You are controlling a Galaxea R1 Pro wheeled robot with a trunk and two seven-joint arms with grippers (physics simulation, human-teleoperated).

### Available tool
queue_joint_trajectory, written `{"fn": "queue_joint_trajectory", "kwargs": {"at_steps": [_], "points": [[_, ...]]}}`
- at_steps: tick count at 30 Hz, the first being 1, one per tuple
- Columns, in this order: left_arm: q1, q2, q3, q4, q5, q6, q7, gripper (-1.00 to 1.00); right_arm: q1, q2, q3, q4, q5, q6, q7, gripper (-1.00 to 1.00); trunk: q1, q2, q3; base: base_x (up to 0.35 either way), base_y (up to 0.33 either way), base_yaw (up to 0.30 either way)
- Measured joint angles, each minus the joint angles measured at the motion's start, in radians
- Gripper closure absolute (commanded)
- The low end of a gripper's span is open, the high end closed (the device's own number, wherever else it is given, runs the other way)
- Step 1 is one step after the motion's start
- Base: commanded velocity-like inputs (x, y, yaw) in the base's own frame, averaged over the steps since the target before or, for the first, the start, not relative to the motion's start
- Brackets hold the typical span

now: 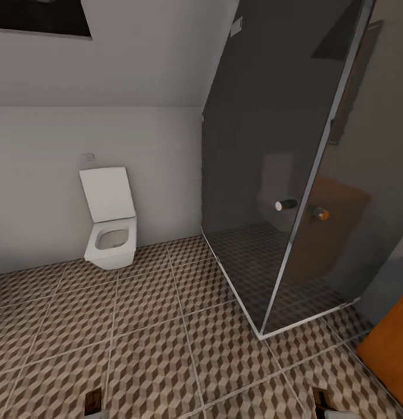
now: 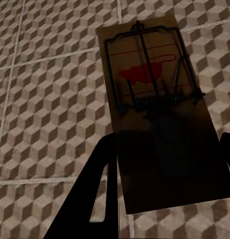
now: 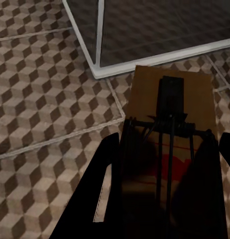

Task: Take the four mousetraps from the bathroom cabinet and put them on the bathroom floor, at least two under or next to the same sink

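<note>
In the left wrist view, my left gripper (image 2: 165,159) is shut on a tan mousetrap (image 2: 145,74) with dark wire and a red mark, held flat above the cube-patterned bathroom floor (image 2: 40,109). My right gripper (image 3: 167,149) is shut on a second mousetrap (image 3: 170,94), near the shower's corner. The ends of both traps peek in at the bottom edge of the head view, the left-hand trap (image 1: 93,401) and the right-hand trap (image 1: 321,401). The sink is out of view. An orange-brown wooden side (image 1: 393,349) at the lower right may be the cabinet.
A white toilet (image 1: 111,233) with its lid raised stands against the far wall at left. A glass shower enclosure (image 1: 282,203) with a raised white sill (image 1: 236,297) fills the right half. Open tiled floor (image 1: 149,331) stretches between them.
</note>
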Motion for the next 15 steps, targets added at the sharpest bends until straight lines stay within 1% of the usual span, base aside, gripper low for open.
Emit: {"fn": "queue_joint_trajectory", "kwargs": {"at_steps": [15], "points": [[0.0,0.0,0.0,0.0,0.0,0.0,0.0,1.0,0.0,0.0,0.0,0.0,0.001,0.0,0.0,1.0,0.0,0.0,0.0,0.0,0.0,0.255]]}}
